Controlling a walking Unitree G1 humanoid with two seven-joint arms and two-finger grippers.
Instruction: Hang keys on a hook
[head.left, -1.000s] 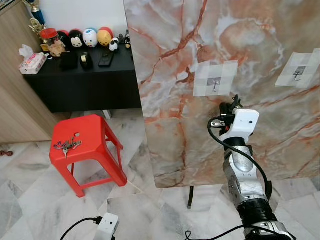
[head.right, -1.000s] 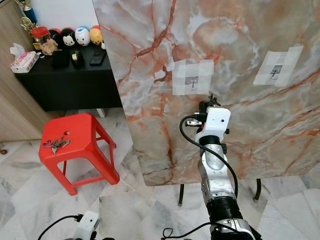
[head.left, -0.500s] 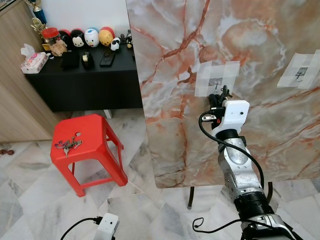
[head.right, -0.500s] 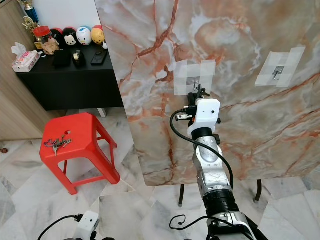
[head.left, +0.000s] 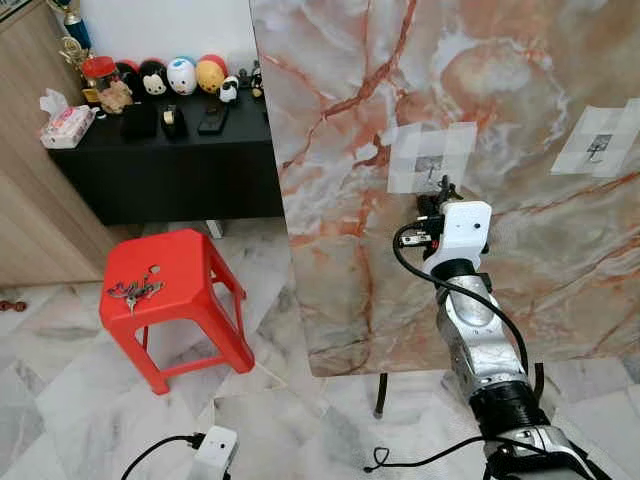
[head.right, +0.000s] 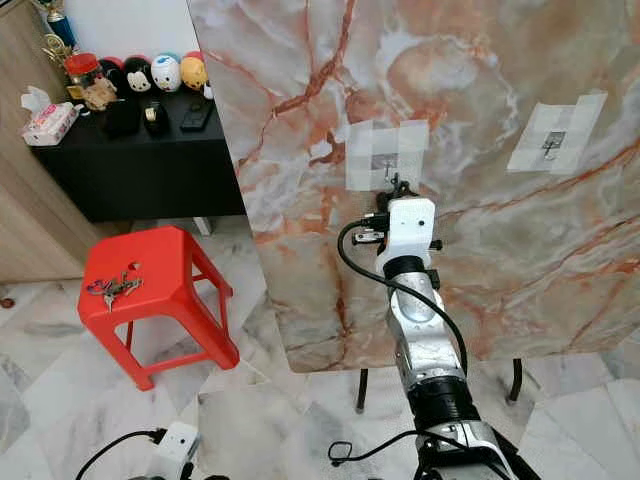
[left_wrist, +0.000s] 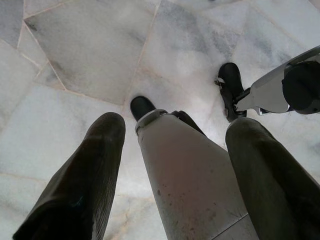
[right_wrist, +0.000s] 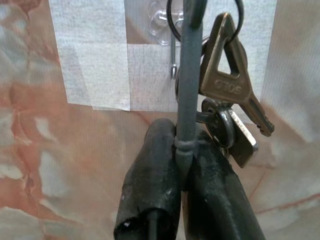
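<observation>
The right gripper (right_wrist: 182, 195) is raised against the marble-patterned panel (head.left: 350, 150), its two black fingers (right_wrist: 150, 185) pressed together on a grey strap (right_wrist: 187, 75) from which a bunch of keys (right_wrist: 232, 107) dangles — a brass key and a smaller one on a dark ring. In the right wrist view the clear hook (right_wrist: 172, 45), stuck to the panel on a patch of pale tape (right_wrist: 90, 55), sits just beside the strap and the key ring, with its thin metal prong pointing downward right next to them. Whether the ring or strap loop has passed over the prong cannot be told from these views; it looks close but not yet seated. So the carrying and the approach appear done — what seems left is to catch the loop on the hook, let go and draw the arm back. A second taped hook (head.left: 598, 148) sits well apart on the same panel. Another bunch of keys (head.left: 133, 292) lies on the red stool (head.left: 190, 290), away from the panel. The left gripper (left_wrist: 175, 165) hangs idle over the marble floor (left_wrist: 75, 55), its fingers spread apart with nothing between them.
</observation>
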